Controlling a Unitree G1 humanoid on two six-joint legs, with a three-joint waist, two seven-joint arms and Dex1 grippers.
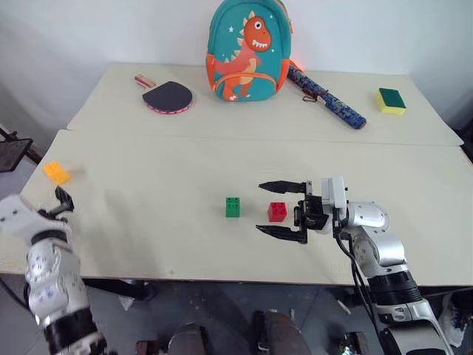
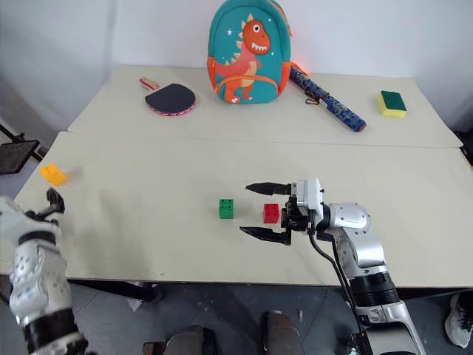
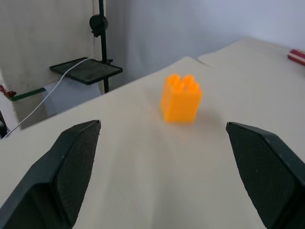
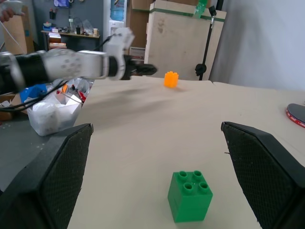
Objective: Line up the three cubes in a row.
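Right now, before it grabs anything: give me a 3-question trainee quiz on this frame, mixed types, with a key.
1. True or false: the red cube sits below the open fingers of the right gripper.
2. Which cube lies far off from the other two, near the table's left edge?
A. green cube
B. orange cube
C. red cube
3. Fill in: the left gripper is ____ and points at the orange cube without touching it.

Key:
1. True. The fingers are above the red cube, not closed on it.
2. B. Green and red sit side by side near the table's middle.
3. Open.
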